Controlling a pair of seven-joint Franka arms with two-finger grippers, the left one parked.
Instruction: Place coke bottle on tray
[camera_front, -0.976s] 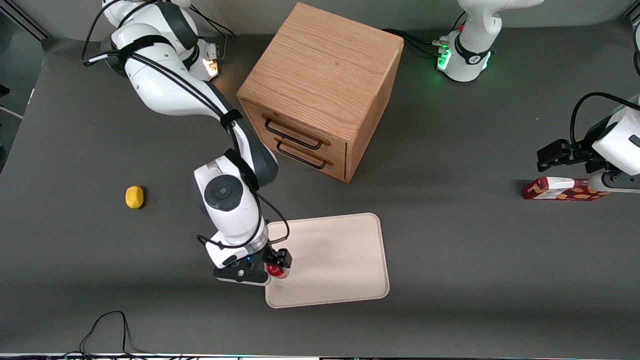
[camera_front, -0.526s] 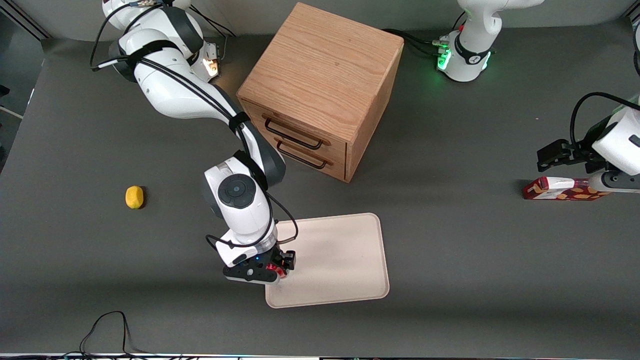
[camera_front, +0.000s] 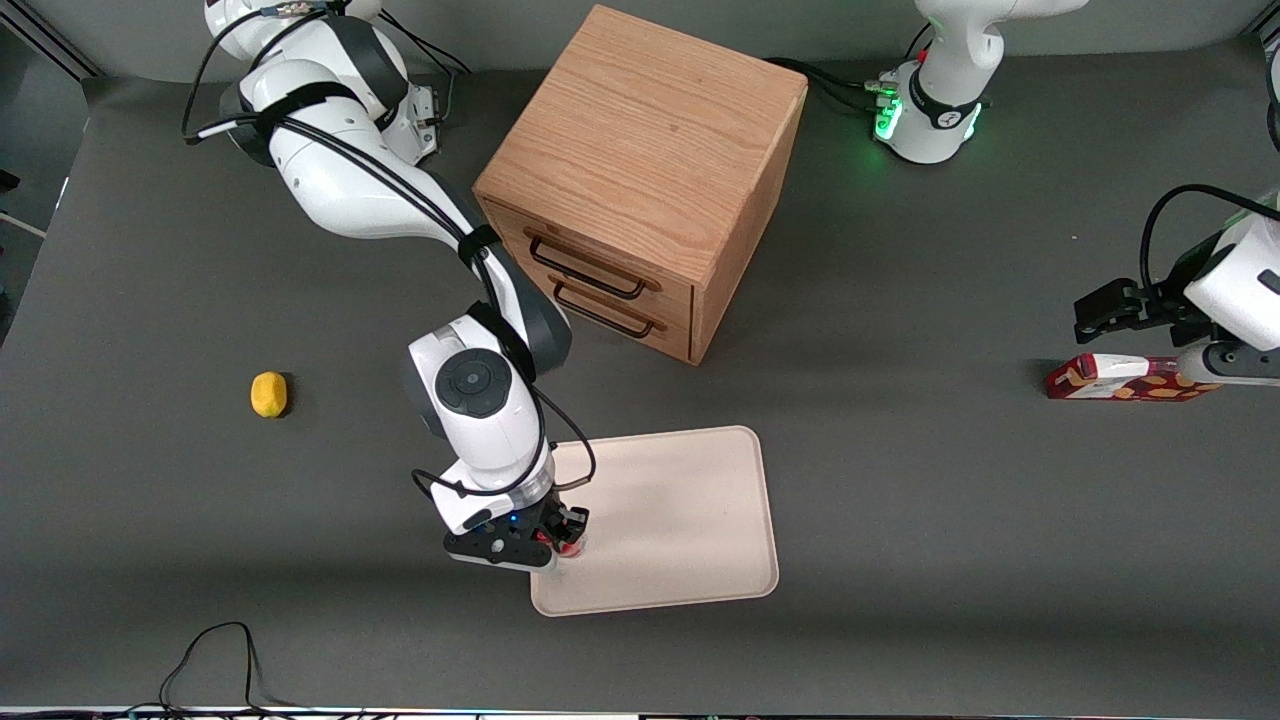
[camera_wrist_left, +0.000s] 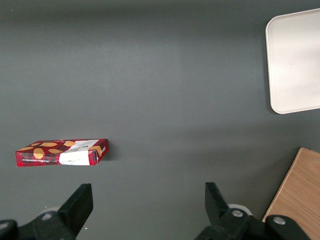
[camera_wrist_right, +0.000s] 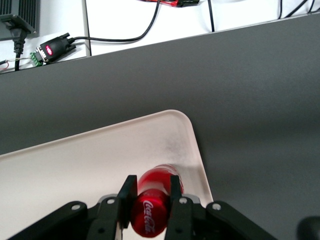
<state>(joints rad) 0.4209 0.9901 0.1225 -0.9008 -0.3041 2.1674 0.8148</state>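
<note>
The gripper (camera_front: 562, 535) mostly hides the coke bottle (camera_wrist_right: 152, 202), clamped between its jaws low over the tray (camera_front: 690, 520) edge nearest the working arm.

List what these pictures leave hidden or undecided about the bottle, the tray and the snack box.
- Small red coke bottle: front view, pincer covers most of it; wrist view, it is seen from above, so contact with the cream-white rectangular tray is undecided.
- Tray: left wrist view, cut off by the edge.
- Flat red snack box: front view, parked arm overlaps one end.
</note>
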